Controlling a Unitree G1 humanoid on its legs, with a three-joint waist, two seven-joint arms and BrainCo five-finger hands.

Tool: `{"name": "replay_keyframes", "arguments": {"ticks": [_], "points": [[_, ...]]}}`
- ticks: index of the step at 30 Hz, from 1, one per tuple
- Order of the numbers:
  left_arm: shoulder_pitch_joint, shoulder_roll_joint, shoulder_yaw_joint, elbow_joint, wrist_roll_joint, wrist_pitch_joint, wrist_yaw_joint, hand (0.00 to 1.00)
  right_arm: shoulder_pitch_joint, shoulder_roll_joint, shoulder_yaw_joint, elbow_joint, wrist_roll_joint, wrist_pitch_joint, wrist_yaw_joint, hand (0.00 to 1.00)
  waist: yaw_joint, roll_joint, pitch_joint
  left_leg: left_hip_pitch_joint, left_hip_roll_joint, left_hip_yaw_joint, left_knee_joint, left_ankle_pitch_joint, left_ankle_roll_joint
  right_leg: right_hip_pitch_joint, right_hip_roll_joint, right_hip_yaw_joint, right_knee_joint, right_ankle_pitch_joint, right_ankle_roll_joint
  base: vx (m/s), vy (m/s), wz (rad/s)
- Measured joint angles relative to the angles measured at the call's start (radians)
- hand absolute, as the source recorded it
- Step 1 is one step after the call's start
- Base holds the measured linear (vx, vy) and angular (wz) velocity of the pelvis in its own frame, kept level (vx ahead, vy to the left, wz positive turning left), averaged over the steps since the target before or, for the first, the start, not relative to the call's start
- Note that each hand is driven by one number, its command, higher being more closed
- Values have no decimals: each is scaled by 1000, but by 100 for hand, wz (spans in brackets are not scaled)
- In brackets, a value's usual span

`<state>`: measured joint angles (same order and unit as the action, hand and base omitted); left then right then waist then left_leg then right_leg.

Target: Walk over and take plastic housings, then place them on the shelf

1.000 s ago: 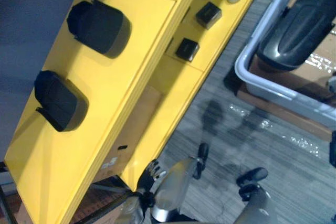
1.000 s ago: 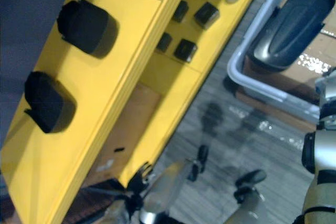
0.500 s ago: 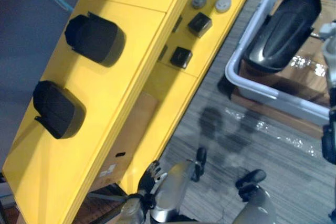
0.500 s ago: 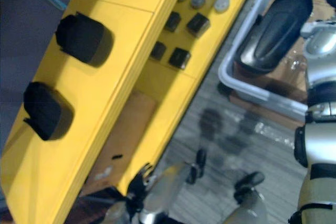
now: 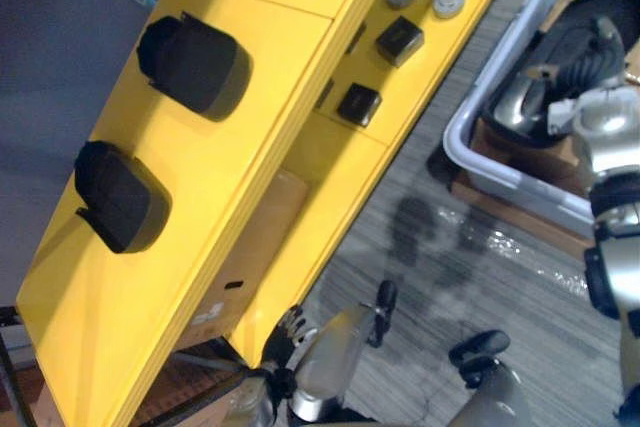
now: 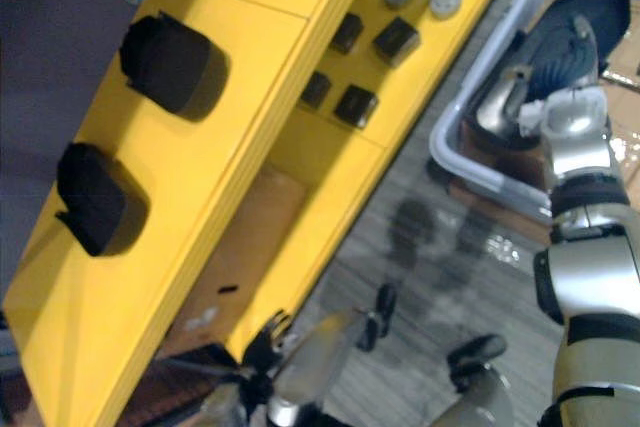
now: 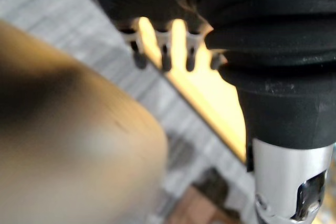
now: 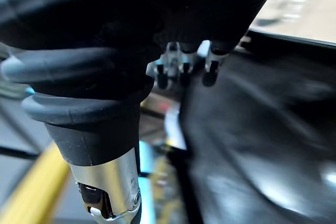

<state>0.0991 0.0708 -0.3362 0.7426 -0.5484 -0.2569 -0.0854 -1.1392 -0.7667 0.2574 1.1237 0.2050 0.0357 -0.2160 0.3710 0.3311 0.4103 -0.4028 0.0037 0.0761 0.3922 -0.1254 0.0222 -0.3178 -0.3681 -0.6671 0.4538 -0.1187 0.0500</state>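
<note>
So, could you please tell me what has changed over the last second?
The right robot hand has swung in from the right and reached over the large black housing in the grey bin, fingers open; no grasp is evident. The two black housings on the yellow shelf and the left robot hand stayed put.

On the top board point(image 5: 270, 117) of the yellow shelf, the far black housing point(image 5: 195, 65) and the near black housing point(image 5: 120, 197) take the wall side. The board is bare between them and along its front edge. Small black blocks point(image 5: 399, 41) and grey round caps point(image 5: 449, 1) crowd the lower board point(image 5: 340, 152). The floor point(image 5: 480, 277) lies open between the shelf and the grey bin point(image 5: 520, 190).
</note>
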Motion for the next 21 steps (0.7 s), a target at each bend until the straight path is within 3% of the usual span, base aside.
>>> {"name": "replay_keyframes", "arguments": {"ticks": [4, 9, 21], "points": [[0, 0, 8, 29, 0, 7, 6, 0, 5, 5, -43, 2, 21, 60, -2, 0, 3, 1, 0, -1, -2, -9, 0, -1, -2, 5, -1, -11, -1, -7, -2, -23, 33, 6], [0, 0, 8, 32, 0, 7, 6, 0, 5, 6, -79, -6, 37, 100, -7, 0, 3, 2, -1, -1, -2, -9, 0, -1, -2, 4, -1, -12, -1, -9, -6, -13, 20, 0], [0, 0, 8, 33, 1, 6, 36, 0, -1, -8, -143, 27, 59, 169, -157, 0, 1, 2, -1, 3, 0, -7, 1, -2, -2, 8, 3, -8, -11, -2, 4, -14, 34, 0]]}}
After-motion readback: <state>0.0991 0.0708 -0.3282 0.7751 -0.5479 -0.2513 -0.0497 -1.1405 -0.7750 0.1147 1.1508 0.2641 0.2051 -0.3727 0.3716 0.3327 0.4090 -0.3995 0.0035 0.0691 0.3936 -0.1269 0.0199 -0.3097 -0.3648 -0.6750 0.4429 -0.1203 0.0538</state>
